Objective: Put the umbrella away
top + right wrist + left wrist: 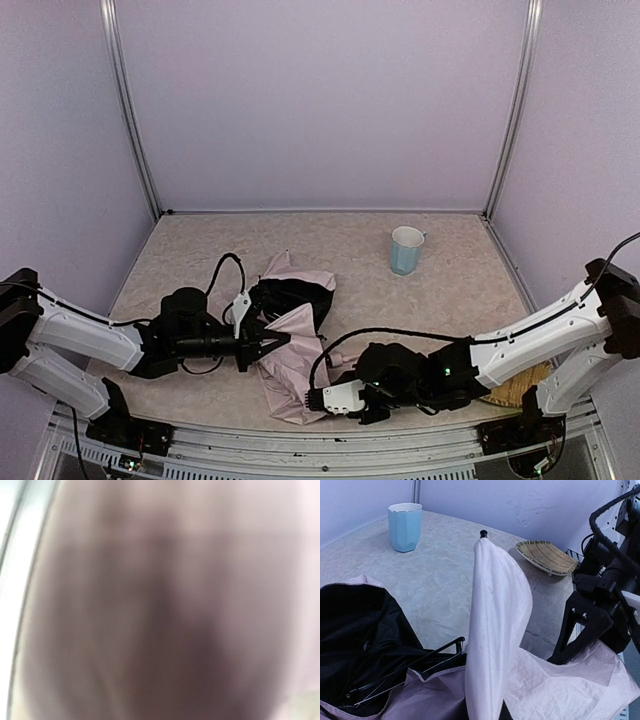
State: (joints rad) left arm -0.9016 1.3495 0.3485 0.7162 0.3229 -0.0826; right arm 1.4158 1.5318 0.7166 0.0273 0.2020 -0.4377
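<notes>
pale pink cloth of the umbrella (165, 600) fills the right wrist view, so close to the lens that it is only a blur, with a pale strip down the left edge. from above, the umbrella lies crumpled and half collapsed on the desk (450, 310), near the front edge and a little left of centre, between the two arms. its pink side faces up over most of it, and the black lining shows in a hollow on its far part.

the left end effector (262, 347) reaches in from the left, level with the desk, and is closed tight on the umbrella at its middle. in the left wrist view a tall fold of pink fabric rises from that grip, topped by a small black rib tip, with thin black ribs (415, 662) lying across the dark lining to its left.

the right end effector (320, 402) lies low at the umbrella's near edge, touching the pink cloth. i cannot tell whether its jaws are wide or narrow, or whether they hold any fabric.

a light-blue cup (406, 250) stands upright farther back on the right, well apart from the umbrella. a woven tray (522, 383) lies at the front right, partly hidden under the right arm.
</notes>
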